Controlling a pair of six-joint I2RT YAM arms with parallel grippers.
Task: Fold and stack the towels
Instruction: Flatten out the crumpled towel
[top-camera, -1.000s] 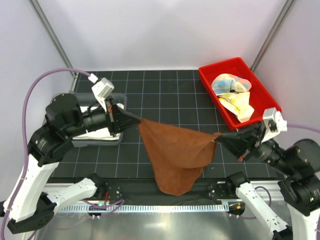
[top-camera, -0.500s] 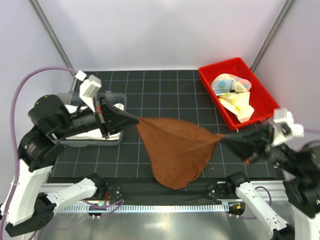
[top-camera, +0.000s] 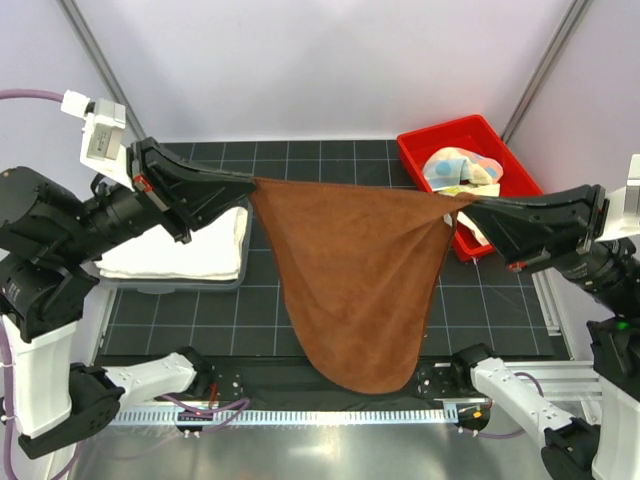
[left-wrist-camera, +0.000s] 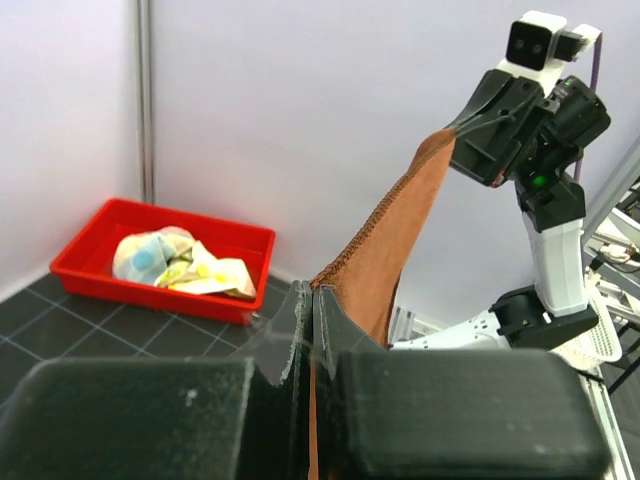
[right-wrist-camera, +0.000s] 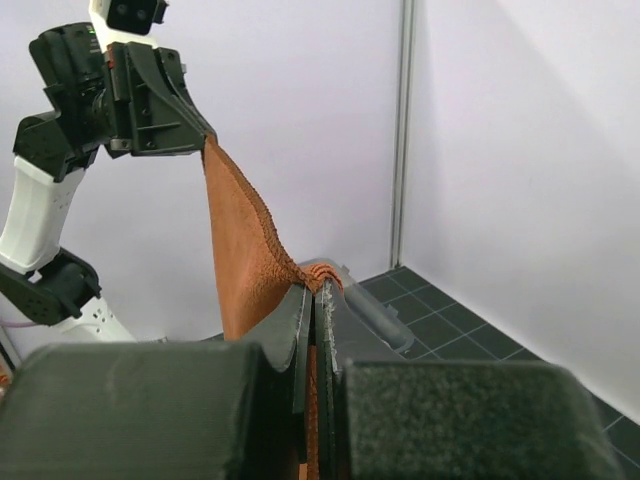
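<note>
Four towels show: one brown, one white, one pastel, one yellow. There are two containers and two arms.

The red bin (top-camera: 412, 165) sits at the far right of the desk (top-camera: 330, 160) and holds the crumpled pastel towel (left-wrist-camera: 148, 255) with the yellow towel (left-wrist-camera: 210, 282) against it. The grey tray (top-camera: 170, 286) on the left holds the folded white towel (top-camera: 195, 250).

The brown towel (top-camera: 355, 270) hangs in the air above the middle of the desk. Its top edge is stretched nearly straight between the claws, and the rest sags to a rounded point over the near edge.

Both arms are raised, their forearms reaching inward towards each other at about the same height. The left claw (top-camera: 248, 183) is pinched tight on the towel's left corner. The right claw (top-camera: 462, 203) is pinched tight on the right corner, in front of the bin. Each wrist view shows cloth clamped between closed fingers.
</note>
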